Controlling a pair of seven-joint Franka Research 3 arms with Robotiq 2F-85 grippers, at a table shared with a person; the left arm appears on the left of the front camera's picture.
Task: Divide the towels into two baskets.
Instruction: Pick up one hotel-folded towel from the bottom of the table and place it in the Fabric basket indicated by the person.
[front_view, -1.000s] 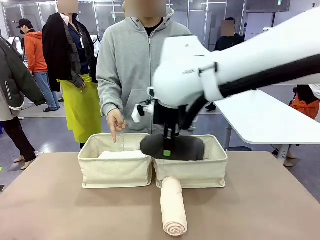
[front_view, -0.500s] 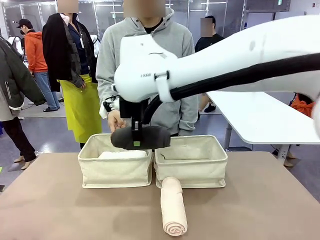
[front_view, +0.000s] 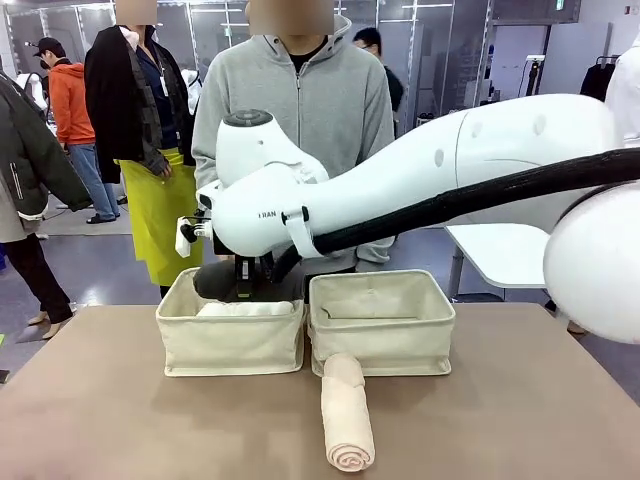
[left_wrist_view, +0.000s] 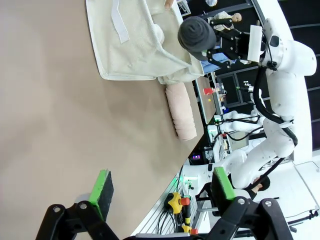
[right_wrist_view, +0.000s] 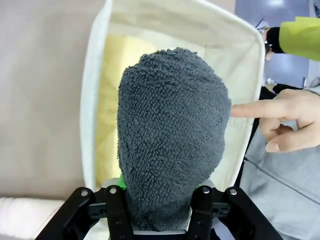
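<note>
My right gripper (front_view: 243, 291) is shut on the dark grey towel (right_wrist_view: 170, 145) and holds it low over the left basket (front_view: 230, 345). Inside that basket lies a pale towel (front_view: 246, 309), which looks yellow (right_wrist_view: 111, 95) in the right wrist view. The right basket (front_view: 383, 345) stands beside it, touching it. A peach-pink towel (front_view: 347, 410) lies on the table in front of the right basket, end toward me. My left gripper (left_wrist_view: 162, 186) hangs open above bare table, well away from the baskets (left_wrist_view: 135, 55). The grey towel (left_wrist_view: 197, 34) and pink towel (left_wrist_view: 181, 111) show far off there.
A person in a grey hoodie (front_view: 295, 130) stands just behind the baskets. One hand (right_wrist_view: 282, 122) points a finger at the grey towel from the basket's far side. The brown table (front_view: 120, 420) has open room at the front left and right.
My right arm has carried the grey towel leftward from above the right basket to the left basket and lowered it. The peach-pink towel has not moved.
</note>
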